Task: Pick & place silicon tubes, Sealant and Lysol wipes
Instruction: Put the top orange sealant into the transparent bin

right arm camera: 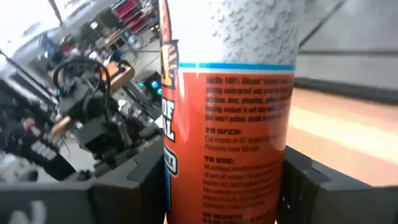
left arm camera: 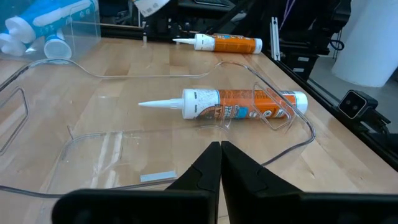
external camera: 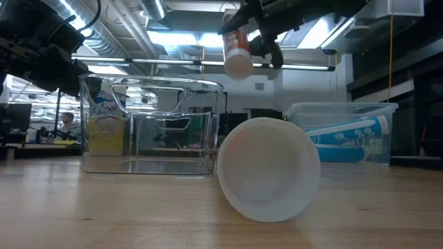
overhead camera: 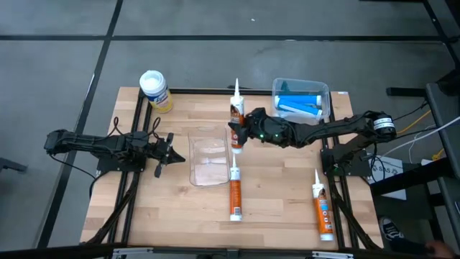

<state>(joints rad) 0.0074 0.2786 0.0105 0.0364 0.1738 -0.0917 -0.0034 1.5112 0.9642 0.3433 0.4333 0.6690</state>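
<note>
My right gripper [overhead camera: 237,134] is shut on an orange sealant tube [overhead camera: 235,111] held in the air beside the far right corner of a clear bin [overhead camera: 208,157]. The tube's white nozzle [overhead camera: 236,88] points toward the far edge. In the low view the tube [external camera: 237,45] hangs high above the table. My left gripper [overhead camera: 169,150] is shut and empty, left of the bin. The yellow Lysol wipes canister [overhead camera: 155,90] stands at the far left. Two more orange tubes [overhead camera: 234,191] [overhead camera: 323,210] lie on the table. My right gripper pinches the tube's orange body [right arm camera: 227,130] between its two fingers [right arm camera: 134,180], toward the base end. The fingers come level from the table's right and lie across the tube. The tube is lifted clear of the table, its base end [external camera: 239,66] toward the near edge and somewhat lower.
A clear box [overhead camera: 302,101] with blue tubes [overhead camera: 300,106] stands at the far right. The lying middle tube's white base [external camera: 268,169] fills the low view's foreground. The left wrist view shows that tube [left arm camera: 242,106] through the bin's wall [left arm camera: 292,118].
</note>
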